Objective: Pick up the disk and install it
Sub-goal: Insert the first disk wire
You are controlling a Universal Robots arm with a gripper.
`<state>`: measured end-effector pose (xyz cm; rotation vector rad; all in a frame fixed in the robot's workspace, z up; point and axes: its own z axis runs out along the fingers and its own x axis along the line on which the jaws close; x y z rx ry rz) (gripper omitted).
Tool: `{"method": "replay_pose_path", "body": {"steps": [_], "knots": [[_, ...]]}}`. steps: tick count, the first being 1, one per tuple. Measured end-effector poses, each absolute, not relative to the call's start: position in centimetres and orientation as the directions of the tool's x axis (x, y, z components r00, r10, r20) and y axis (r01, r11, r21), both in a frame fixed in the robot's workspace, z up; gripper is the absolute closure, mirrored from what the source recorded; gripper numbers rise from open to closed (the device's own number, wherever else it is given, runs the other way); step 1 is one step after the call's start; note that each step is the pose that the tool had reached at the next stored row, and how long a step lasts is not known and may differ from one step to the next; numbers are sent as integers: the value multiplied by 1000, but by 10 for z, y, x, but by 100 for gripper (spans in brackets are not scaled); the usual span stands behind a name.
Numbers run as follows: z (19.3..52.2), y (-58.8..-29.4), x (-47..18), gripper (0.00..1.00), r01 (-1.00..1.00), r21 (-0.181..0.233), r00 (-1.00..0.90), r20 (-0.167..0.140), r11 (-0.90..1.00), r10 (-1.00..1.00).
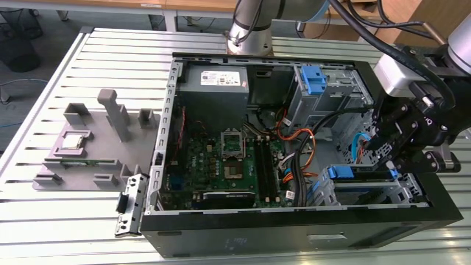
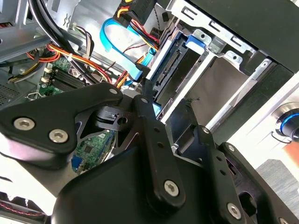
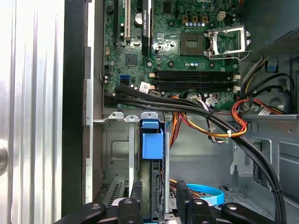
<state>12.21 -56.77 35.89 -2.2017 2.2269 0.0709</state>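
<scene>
The disk, a flat silver hard drive framed by a blue plastic carrier (image 1: 352,173), is seen edge-on in the metal drive cage (image 1: 368,193) at the front corner of the open black computer case (image 1: 294,234), towards the exterior view's right. Its labelled face is hidden; only the blue carrier tab (image 3: 152,142) and a narrow dark edge are made out in the first wrist view, and its connector edge (image 2: 170,67) in the second wrist view.

On the exterior view's left, a grey moulded fixture with upright posts (image 1: 96,143) is set on the slatted metal table (image 1: 44,221), well apart from the case. Inside the case the green motherboard (image 1: 220,160) is laid open, the grey power supply box (image 1: 213,80) lies behind it, and orange and black cables (image 1: 298,149) are draped between board and cage. A separate blue plastic bracket (image 1: 312,80) is seated in the upper bay.

The black gripper (image 1: 394,165) is held directly over the disk and straddles it in the first wrist view (image 3: 158,199); its lower part is cut off there, and its linkage (image 2: 147,100) blocks much of the second wrist view. Whether it is clenched on the disk or released cannot be told. Little room is left around the disk: cage walls stand just beside it and the case edge is near.
</scene>
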Motion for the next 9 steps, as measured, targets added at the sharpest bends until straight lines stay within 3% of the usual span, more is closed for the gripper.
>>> {"method": "replay_pose_path", "body": {"steps": [9], "knots": [[359,-568,122,58,-1000,26,-12,-38,11,-999]]}}
